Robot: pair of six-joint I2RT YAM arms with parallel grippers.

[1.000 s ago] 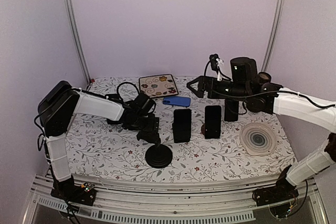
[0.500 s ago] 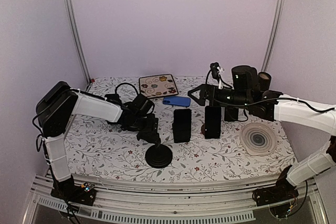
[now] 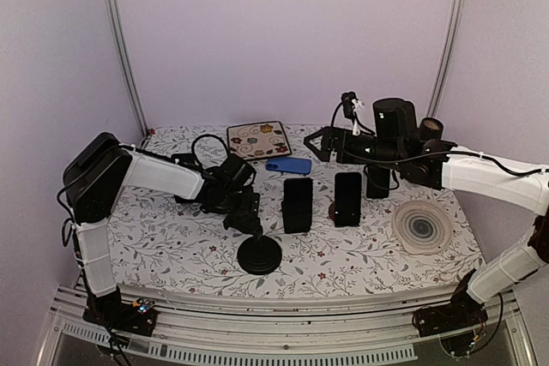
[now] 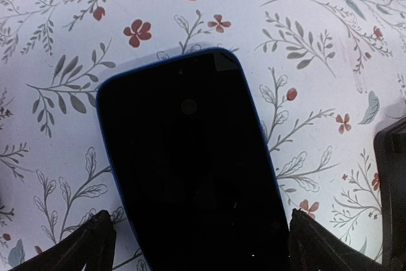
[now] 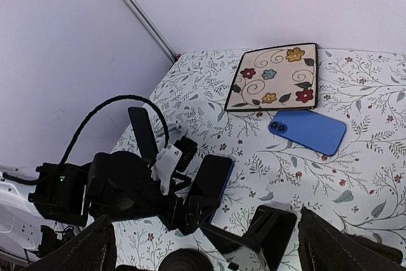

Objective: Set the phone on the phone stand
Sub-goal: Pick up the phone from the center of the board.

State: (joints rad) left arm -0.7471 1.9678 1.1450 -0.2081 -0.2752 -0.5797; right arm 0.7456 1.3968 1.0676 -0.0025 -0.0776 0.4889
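Observation:
A black phone in a blue case (image 4: 187,163) lies flat and screen-up on the flowered table. My left gripper (image 4: 206,245) is open, with one fingertip on each side of the phone's near end. The right wrist view shows that phone (image 5: 212,179) sticking out from under the left gripper (image 5: 190,211). In the top view the left gripper (image 3: 246,209) covers most of it. A black slab is just right of it. My right gripper (image 3: 319,143) hovers open above the back of the table and holds nothing.
A second dark slab (image 3: 347,199) is right of the first. The phone stand, a round black base with a stem (image 3: 259,255), sits in front. A blue phone (image 3: 288,165) and a flowered tile (image 3: 258,139) lie at the back. A ringed disc (image 3: 421,226) lies at right.
The right gripper dipped slightly and came back up to about where it was. The left gripper has stayed open over the phone.

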